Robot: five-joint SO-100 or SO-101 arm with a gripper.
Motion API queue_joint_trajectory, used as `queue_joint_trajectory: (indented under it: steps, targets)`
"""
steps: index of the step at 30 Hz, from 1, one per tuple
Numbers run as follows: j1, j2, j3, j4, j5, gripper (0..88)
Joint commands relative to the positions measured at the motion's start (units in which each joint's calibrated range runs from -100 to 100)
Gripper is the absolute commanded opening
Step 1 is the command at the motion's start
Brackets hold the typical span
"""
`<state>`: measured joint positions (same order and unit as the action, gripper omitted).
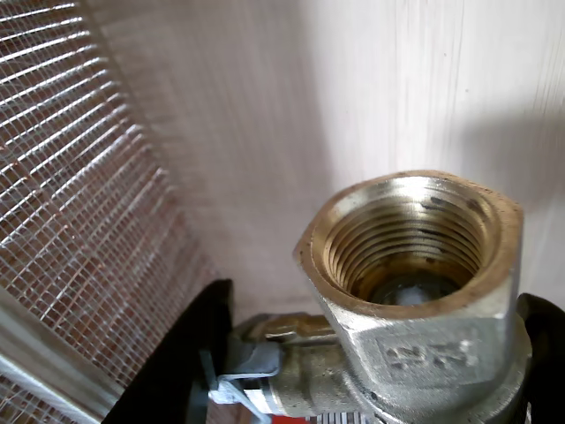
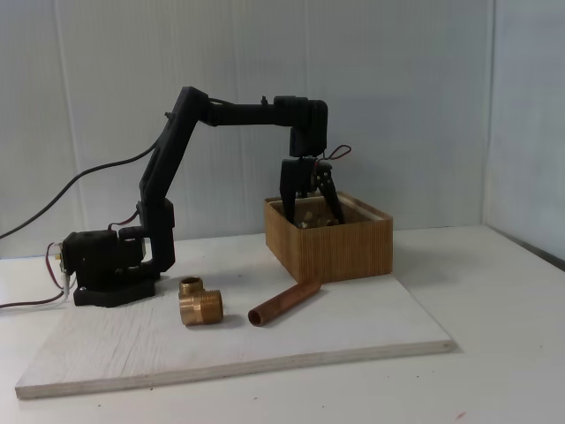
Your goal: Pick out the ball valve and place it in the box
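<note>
The gripper (image 2: 311,218) hangs inside the box (image 2: 340,249), jaws closed on the valve (image 1: 415,291). An elbow (image 2: 199,301) and pipe (image 2: 284,303) lie near, left of the box.

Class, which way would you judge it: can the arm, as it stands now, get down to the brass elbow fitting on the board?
Probably not yet. The gripper is down in the box, shut on the ball valve. The brass elbow fitting lies open on the board near the base, but the valve must go first.
</note>
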<state>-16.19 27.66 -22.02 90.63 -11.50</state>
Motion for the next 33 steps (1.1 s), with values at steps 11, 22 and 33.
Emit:
queue_joint_trajectory:
  steps: [11,22,33]
  targets:
    - [0.10,-1.25,2.16,-0.18,0.21,24.7]
    - [0.40,-1.33,2.16,-0.10,0.32,25.3]
    - [0.47,-1.33,2.16,0.25,0.32,41.0]
